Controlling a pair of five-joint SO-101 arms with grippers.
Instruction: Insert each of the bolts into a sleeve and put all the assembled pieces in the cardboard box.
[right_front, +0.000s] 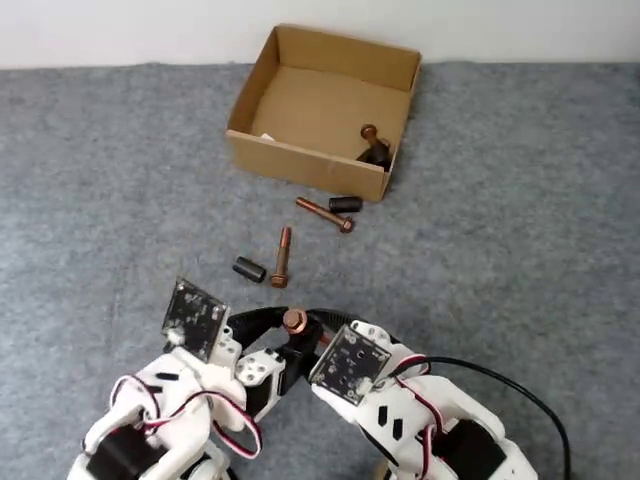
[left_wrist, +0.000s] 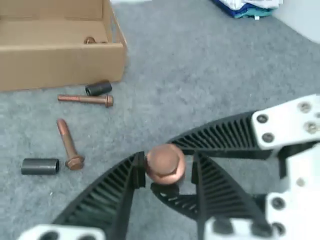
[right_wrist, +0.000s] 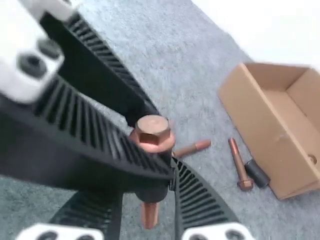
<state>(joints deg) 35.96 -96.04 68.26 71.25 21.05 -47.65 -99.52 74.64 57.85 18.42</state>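
While grey carpet (right_front: 520, 200) meets a white wall (right_front: 120, 30), left hand (left_wrist: 166, 172) opens around the bolt (right_wrist: 152, 134), right hand (right_wrist: 150, 205) holds it upright

Covering: a grey, felt-like carpet (right_front: 520, 200) lay across the whole worktop.
Backdrop: a plain white wall (right_front: 120, 30) ran along the worktop's far edge.
Clutter: a blue-and-white bundle (left_wrist: 245, 7) sat near the wall.
Light: even, with soft shadows.

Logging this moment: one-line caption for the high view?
Left tool opens around a bolt, right tool holds it upright; two loose bolts and two sleeves lie before the cardboard box.
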